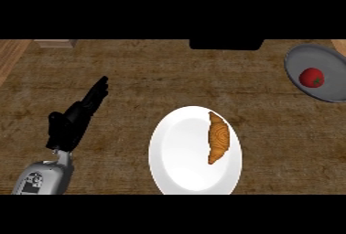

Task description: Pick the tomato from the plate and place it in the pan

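Tomato in the pan, far across from the only visible hand

The left hand (pixel 76 119) rests open at the left, fingers straight, holding nothing; rightward lies the plate (pixel 179 155) bearing a croissant (pixel 218 138), and beyond, at the far right, the tomato (pixel 311 77) sits inside the pan (pixel 300 57). The right hand is out of view.

Red tomato (pixel 311 77) sits in grey pan (pixel 297 68).

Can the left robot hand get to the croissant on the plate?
Probably yes. The left robot hand is open on the counter, left of the white plate. Nothing lies between it and the croissant, which sits on the plate's far right side.
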Tool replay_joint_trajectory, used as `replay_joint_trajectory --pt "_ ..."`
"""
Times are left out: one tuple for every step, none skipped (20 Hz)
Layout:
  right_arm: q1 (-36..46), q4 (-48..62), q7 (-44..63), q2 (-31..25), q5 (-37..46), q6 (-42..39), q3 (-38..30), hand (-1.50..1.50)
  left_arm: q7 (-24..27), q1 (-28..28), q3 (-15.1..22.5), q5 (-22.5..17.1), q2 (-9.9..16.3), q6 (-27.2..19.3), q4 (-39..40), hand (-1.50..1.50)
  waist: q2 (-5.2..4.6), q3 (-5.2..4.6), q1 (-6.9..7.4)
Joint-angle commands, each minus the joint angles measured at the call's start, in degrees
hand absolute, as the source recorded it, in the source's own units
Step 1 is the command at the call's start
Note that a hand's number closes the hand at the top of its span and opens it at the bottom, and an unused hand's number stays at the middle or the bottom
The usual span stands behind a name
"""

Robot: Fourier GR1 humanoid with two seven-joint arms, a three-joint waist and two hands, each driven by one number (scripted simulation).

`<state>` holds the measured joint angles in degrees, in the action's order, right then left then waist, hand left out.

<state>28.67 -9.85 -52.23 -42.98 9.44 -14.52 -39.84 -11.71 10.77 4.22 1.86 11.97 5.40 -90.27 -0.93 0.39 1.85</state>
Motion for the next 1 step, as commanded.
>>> replay_joint_trajectory --pt "-1.16 0.14 -3.56 1.73 -0.61 -0.58 -0.14 -1.50 1.01 -1.22 0.55 0.73 -0.62 0.01 -0.53 0.00 0.20 -0.06 -0.08"
